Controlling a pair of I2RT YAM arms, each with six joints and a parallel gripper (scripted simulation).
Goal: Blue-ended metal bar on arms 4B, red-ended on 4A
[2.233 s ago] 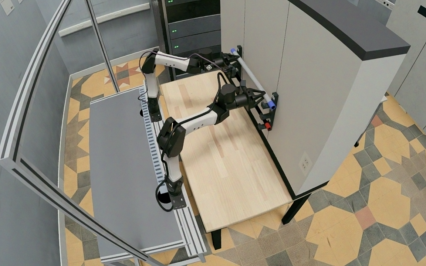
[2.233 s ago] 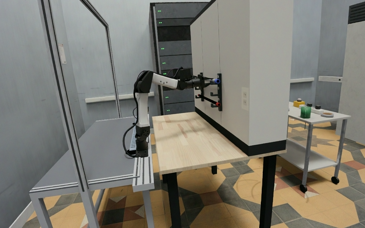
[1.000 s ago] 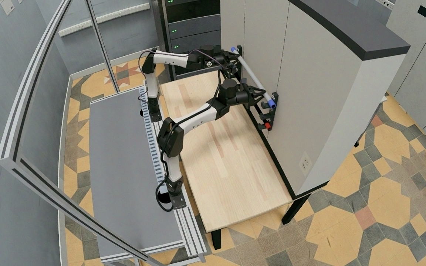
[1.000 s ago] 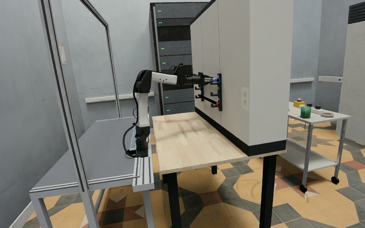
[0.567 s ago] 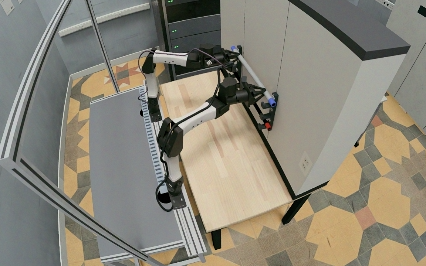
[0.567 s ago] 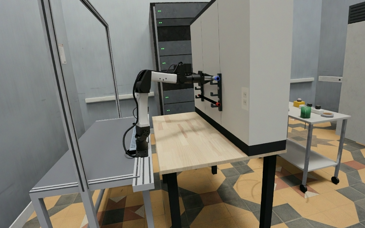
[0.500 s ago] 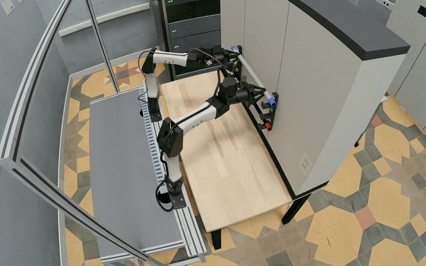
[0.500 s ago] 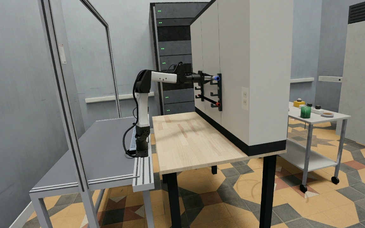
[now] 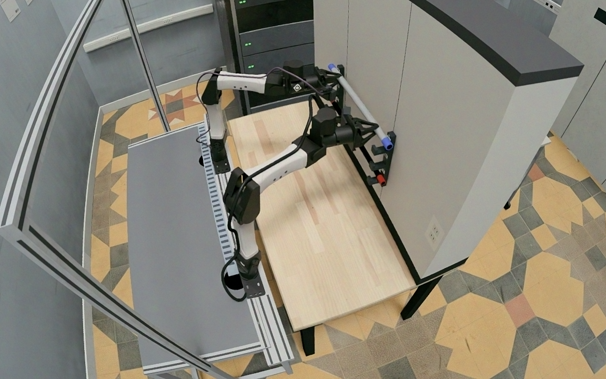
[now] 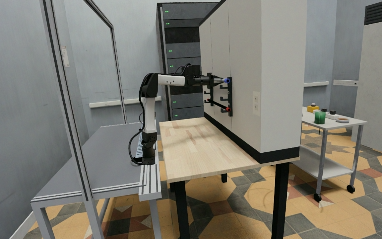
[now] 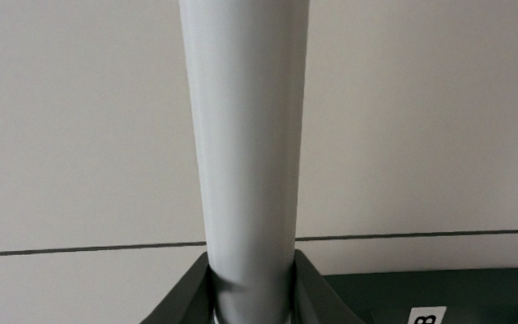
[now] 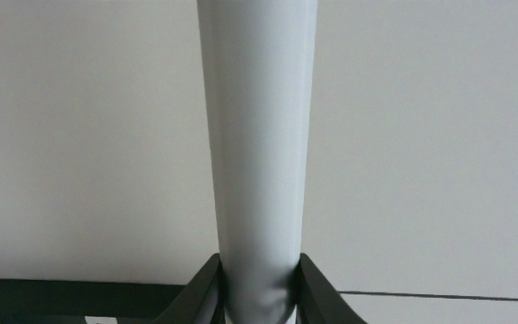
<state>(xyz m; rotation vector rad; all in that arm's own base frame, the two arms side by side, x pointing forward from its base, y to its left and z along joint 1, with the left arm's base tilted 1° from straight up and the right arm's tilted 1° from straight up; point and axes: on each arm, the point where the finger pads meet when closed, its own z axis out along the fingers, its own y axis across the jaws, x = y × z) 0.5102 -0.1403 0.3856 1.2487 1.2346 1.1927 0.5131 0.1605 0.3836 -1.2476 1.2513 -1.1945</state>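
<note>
Two jaws, one long bar, kept level for its rack arms.
Left jaws [image 9: 336, 79] and right jaws [image 9: 374, 130] [image 10: 219, 80] grasp the blue-ended bar [image 9: 361, 106] [image 10: 225, 80] [image 11: 250, 135] [image 12: 259, 135], upper right in the top view, probably for an even lowering; both arms reach wallward. The red-ended bar [image 9: 381, 179] [image 10: 219, 105] lies lower on the rack [image 9: 390, 162] [image 10: 230, 96].

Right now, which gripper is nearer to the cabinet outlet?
Right gripper: it holds the bar nearer the outlet; left gripper holds its farther part.
</note>
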